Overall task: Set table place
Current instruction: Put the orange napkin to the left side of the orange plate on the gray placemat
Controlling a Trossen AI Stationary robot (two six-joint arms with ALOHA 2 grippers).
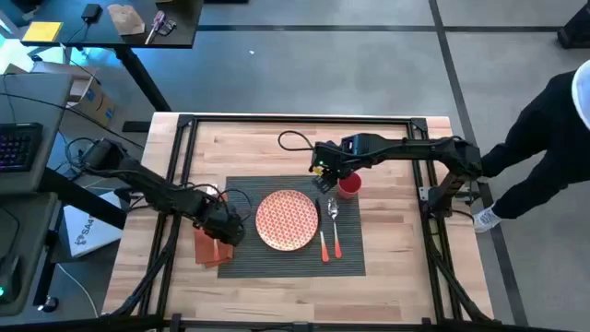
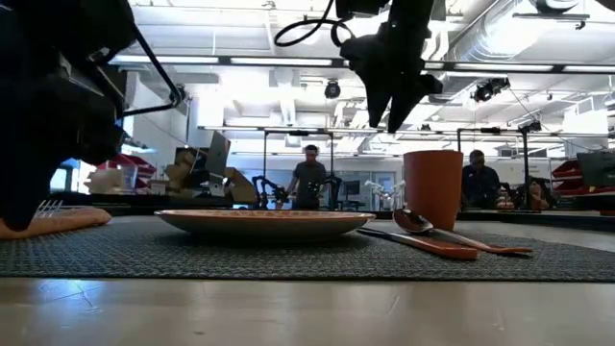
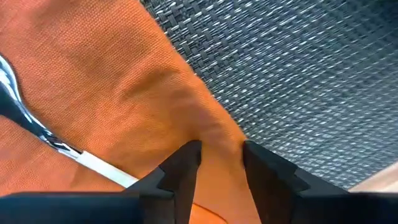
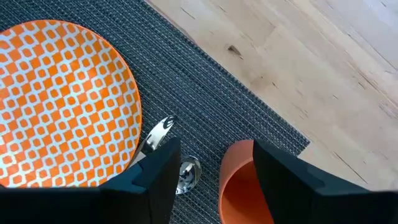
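Observation:
A dark grey placemat [image 1: 295,263] lies on the wooden table [image 1: 396,267]. On it are the red-and-white plate [image 1: 286,219], an orange-handled spoon and knife and, at its far right corner, the red cup [image 1: 348,185]. The orange napkin [image 1: 210,249] lies across the mat's left edge with a fork [image 3: 37,129] on it. My left gripper [image 1: 229,229] is down at the napkin's right edge, shut on it. My right gripper [image 1: 323,175] hangs open above the mat, just left of the cup [image 4: 242,186] and well above it [image 2: 394,96]. My left gripper pinches the napkin between its two fingers at the edge that lies on the placemat [image 3: 214,127]. The fingers come from above, pointing down. The cloth bunches into a low ridge ahead of the fingers and otherwise lies flat, with the fork resting on it. One layer or several, I cannot tell.
The black frame rails [image 1: 184,166] run along the table's left, right and far sides. Bare wood [image 1: 249,148] lies beyond the mat's far edge and to its right. A person [image 1: 553,138] stands off the table's right side; a dark desk [image 1: 111,23] is at the far left.

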